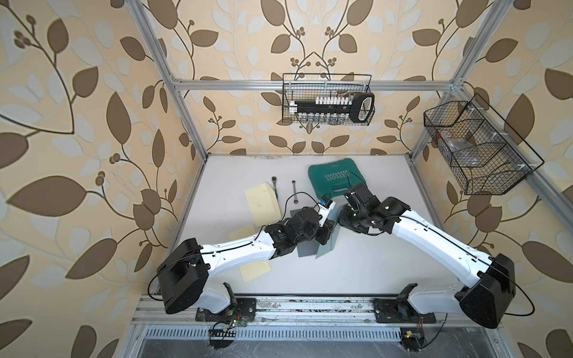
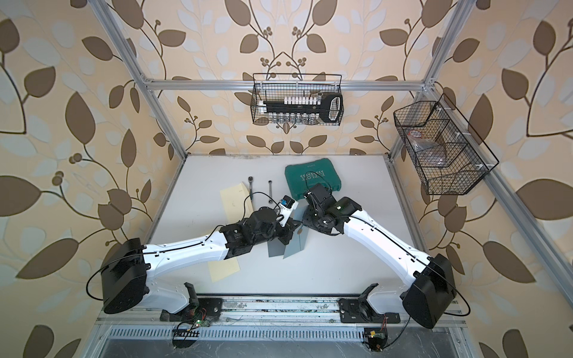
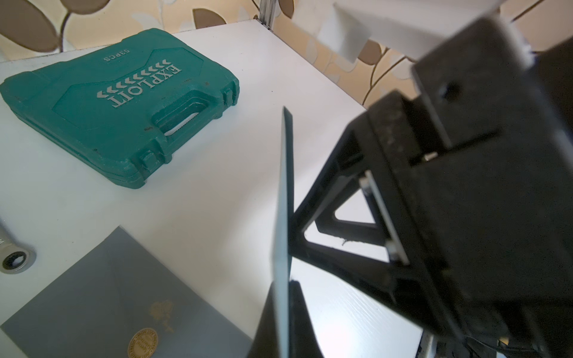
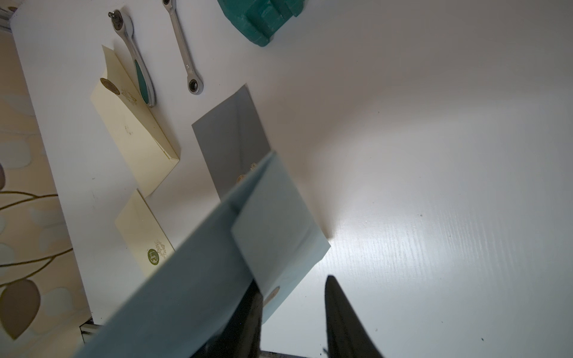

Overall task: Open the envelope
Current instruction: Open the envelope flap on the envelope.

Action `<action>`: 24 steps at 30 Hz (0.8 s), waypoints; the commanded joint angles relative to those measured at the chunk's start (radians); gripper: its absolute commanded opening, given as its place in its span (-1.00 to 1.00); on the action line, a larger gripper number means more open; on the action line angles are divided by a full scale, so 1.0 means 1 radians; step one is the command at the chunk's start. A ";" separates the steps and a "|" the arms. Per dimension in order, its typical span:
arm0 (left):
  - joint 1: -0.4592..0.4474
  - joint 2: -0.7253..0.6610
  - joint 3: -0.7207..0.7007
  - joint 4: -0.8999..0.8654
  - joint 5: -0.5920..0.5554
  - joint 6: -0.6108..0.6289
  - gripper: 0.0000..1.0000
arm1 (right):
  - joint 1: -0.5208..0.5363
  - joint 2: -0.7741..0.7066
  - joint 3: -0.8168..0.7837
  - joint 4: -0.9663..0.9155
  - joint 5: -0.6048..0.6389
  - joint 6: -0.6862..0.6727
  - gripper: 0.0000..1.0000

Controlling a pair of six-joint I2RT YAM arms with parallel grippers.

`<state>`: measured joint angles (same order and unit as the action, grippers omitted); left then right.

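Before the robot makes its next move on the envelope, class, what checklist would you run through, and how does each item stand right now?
1. Left gripper shut on the blue envelope: ok.
2. Envelope held up on edge, not lying flat: ok.
3. Flap lifted off the envelope's body: ok.
4. Right gripper jaws apart at the flap's tip: ok.
5. Flap actually between those jaws: cannot tell, the paper hides that spot.
6. Envelope fully open: not ok, flap only partly raised.
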<state>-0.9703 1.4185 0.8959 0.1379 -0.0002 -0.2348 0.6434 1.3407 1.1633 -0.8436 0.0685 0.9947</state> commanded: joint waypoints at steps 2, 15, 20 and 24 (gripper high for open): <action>-0.019 -0.010 0.036 0.052 0.035 0.013 -1.00 | 0.002 0.017 -0.019 0.012 -0.015 0.005 -0.37; -0.022 -0.010 0.035 0.052 0.037 0.015 -1.00 | 0.002 0.035 -0.026 0.028 -0.041 0.010 -0.50; -0.022 -0.009 0.037 0.052 0.040 0.014 -1.00 | 0.002 0.041 -0.029 0.031 -0.049 0.010 -0.50; -0.022 -0.007 0.038 0.052 0.046 0.012 -1.00 | 0.002 0.040 -0.033 0.032 -0.044 0.010 -0.55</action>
<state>-0.9703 1.4189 0.8959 0.1249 0.0013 -0.2348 0.6434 1.3647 1.1526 -0.8188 0.0257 1.0019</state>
